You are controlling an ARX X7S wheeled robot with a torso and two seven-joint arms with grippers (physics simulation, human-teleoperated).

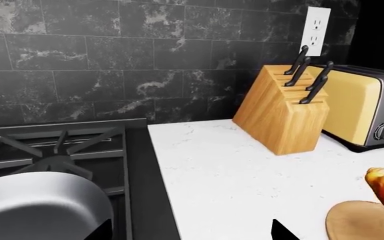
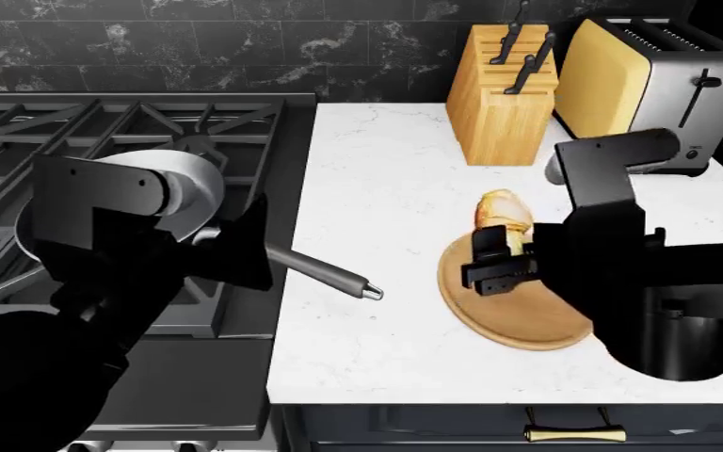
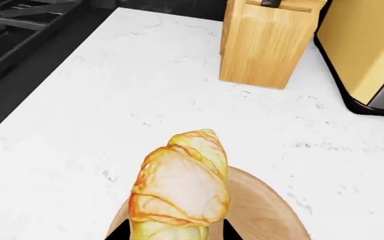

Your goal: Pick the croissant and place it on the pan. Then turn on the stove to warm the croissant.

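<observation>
Croissant (image 2: pixel 504 214): stands nearly on end over the rear edge of the round wooden board (image 2: pixel 512 311), which lies toward the front edge of the white tabletop (image 2: pixel 375 207). Whether its lower end touches the board I cannot tell.
Right gripper (image 2: pixel 497 256): jaws closed around the croissant's lower end; the right wrist view shows dark fingertips (image 3: pixel 229 231) hugging the pastry on both sides.
Left gripper (image 2: pixel 261 247): sits over the pan handle (image 2: pixel 324 273) near the stove's right edge. Only dark finger ends show in the left wrist view, so I cannot tell how far its jaws are open, or whether they hold anything.
Pan (image 2: pixel 173 193): on the stove (image 2: pixel 110 132) grates, by the right-hand burner, handle reaching out over the tabletop's left edge; bowl appears empty.
Other items: knife block (image 2: pixel 500 89) and toaster (image 2: pixel 644 80) along the tabletop's back edge, away from the likely path.
Step in hand, as judged: carry the croissant to the pan.
Doing it well: lift straight up first, clear of the board; keep the squeeze light, since flaky pastry likely deforms; travel above the handle and left arm; lower to the pan's centre before releasing.
Risk: the grip is low on a tall load, so it may tip on a fast swing.
</observation>
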